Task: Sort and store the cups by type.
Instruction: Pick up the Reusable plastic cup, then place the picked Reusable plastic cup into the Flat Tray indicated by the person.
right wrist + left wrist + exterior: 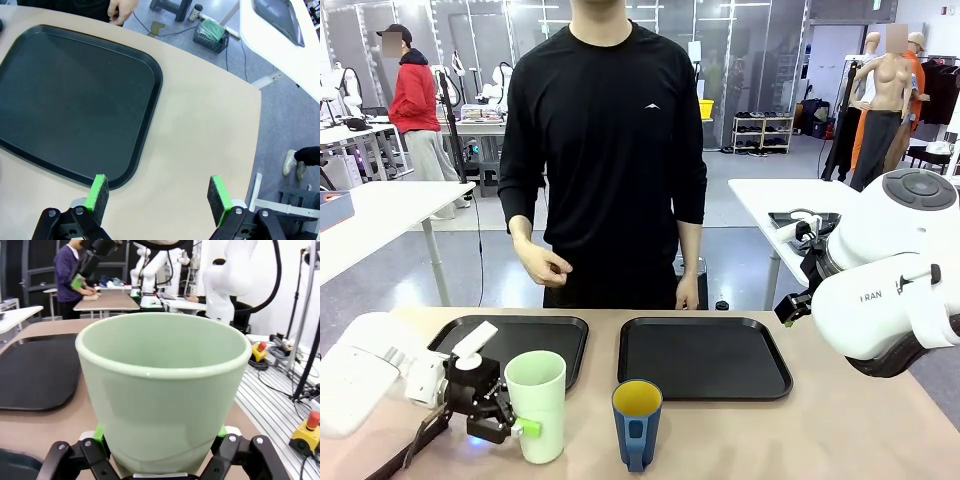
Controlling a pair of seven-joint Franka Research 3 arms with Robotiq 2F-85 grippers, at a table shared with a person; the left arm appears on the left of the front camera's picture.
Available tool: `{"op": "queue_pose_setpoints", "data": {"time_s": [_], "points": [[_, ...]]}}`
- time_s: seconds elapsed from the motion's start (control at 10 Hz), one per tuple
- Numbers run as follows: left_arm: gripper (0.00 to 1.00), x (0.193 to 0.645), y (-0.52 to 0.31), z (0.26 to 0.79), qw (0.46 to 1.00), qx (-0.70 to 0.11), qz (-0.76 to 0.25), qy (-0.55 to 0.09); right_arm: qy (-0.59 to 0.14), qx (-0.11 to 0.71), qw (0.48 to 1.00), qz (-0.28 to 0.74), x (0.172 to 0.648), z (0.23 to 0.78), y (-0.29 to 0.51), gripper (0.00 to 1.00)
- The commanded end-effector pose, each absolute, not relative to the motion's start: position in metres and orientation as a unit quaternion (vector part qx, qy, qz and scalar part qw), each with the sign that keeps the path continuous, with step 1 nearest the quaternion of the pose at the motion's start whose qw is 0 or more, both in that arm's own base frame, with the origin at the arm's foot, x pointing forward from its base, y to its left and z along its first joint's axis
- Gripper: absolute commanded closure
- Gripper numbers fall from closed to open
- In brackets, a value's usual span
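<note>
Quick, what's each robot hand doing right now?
Left hand: closed on the mint-green tumbler.
Right hand: open, holding nothing.

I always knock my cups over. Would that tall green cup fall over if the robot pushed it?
Probably, if pushed near the top: the green cup is tall and narrower at its base than at its rim. It looks like smooth plastic, so likely light and stiff, maybe slippery. The left gripper straddles it low down, which should steady it.

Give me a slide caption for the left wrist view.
Left gripper holding the mint-green tumbler on the table, a black tray beside it.
</note>
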State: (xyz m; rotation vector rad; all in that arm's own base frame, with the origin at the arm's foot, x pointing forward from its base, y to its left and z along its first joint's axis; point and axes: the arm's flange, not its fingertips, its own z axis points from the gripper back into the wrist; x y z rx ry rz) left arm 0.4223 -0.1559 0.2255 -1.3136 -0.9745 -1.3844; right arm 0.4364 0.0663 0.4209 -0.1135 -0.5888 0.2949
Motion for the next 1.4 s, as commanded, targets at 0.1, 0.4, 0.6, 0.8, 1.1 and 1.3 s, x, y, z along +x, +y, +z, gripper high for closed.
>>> {"op": "queue_pose_setpoints", "data": {"time_s": [0.1,0.4,0.6,0.8,1.1,1.3], "points": [[0.6,0.426,-0.129,0.271,0.49,-0.508,-0.546,-0.451,-0.289,-0.057,0.944,0.147,0.436,0.42,0.067,0.0],[0.6,0.427,-0.094,0.3,0.494,-0.499,-0.52,-0.487,-0.289,-0.057,0.944,0.147,0.436,0.42,0.067,0.0],[0.6,0.427,-0.081,0.303,0.503,-0.492,-0.512,-0.492,-0.289,-0.057,0.944,0.147,0.436,0.42,0.067,0.0],[0.6,0.429,-0.077,0.302,0.516,-0.48,-0.509,-0.494,-0.289,-0.057,0.944,0.147,0.436,0.42,0.067,0.0],[0.6,0.43,-0.075,0.299,0.503,-0.487,-0.526,-0.483,-0.289,-0.057,0.944,0.147,0.436,0.42,0.067,0.0],[0.6,0.43,-0.075,0.299,0.503,-0.487,-0.526,-0.483,-0.289,-0.057,0.944,0.147,0.436,0.42,0.067,0.0]]}}
